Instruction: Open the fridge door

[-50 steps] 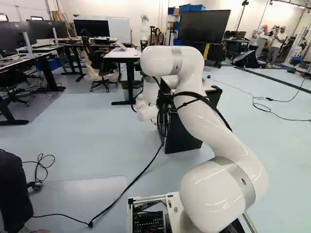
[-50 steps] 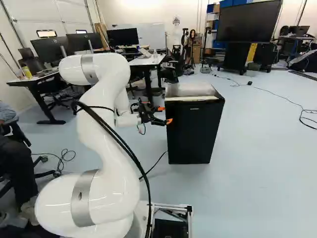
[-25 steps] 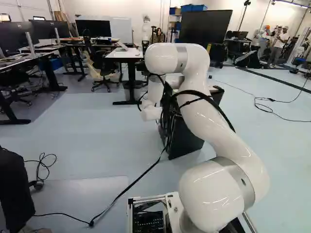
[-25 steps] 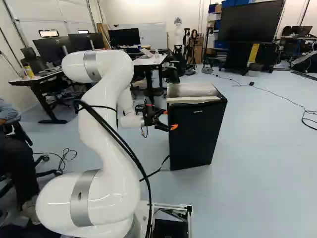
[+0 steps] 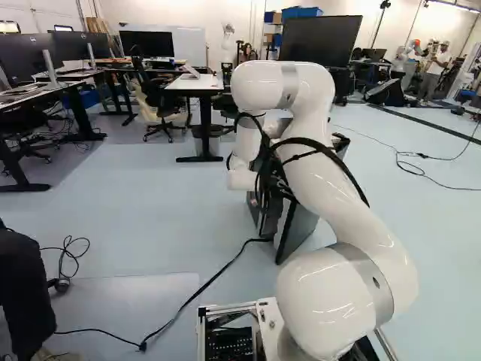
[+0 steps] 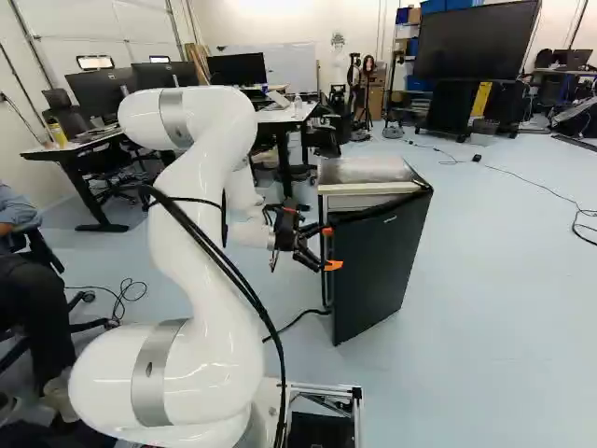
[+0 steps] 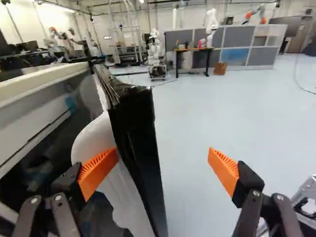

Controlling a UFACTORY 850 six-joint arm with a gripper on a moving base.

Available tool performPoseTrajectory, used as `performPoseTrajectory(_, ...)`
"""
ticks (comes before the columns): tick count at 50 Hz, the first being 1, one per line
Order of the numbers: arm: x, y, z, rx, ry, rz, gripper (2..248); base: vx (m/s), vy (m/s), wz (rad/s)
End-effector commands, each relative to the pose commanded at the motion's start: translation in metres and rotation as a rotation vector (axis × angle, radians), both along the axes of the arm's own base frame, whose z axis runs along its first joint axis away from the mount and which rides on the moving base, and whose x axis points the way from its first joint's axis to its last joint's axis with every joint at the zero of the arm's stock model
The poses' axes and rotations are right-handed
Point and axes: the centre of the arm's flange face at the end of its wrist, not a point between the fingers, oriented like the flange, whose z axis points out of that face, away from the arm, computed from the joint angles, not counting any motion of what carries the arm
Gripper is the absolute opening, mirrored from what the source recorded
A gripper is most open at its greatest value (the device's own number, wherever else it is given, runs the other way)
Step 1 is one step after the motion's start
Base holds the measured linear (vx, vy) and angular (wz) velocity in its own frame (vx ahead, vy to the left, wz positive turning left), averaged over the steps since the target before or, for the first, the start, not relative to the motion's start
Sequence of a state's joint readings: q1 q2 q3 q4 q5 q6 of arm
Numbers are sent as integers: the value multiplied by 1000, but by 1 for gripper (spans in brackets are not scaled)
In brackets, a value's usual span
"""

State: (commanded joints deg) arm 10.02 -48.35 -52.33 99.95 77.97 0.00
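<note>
Orange-padded jaws (image 7: 163,150) stand apart, one pad (image 7: 98,173) inside the part-open fridge door (image 7: 140,148); pulling off the door's arc could let that pad slip free.

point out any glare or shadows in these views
left base view: small bright highlights on the glossy white arm; right base view: pale sheen on the fridge top, while the door front stays dark; wrist view: shiny streaks on the door's black edge, deep shade in the fridge interior, brightly lit floor beyond
</note>
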Motion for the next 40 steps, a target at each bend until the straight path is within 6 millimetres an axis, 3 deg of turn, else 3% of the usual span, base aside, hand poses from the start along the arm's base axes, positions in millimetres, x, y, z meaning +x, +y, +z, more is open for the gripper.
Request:
performPoseTrajectory(19, -37, -23, -5, 8, 48, -178, 247, 0, -1, -2)
performPoseTrajectory(40, -66, -49, -9, 0, 100, -253, 247, 0, 0, 0)
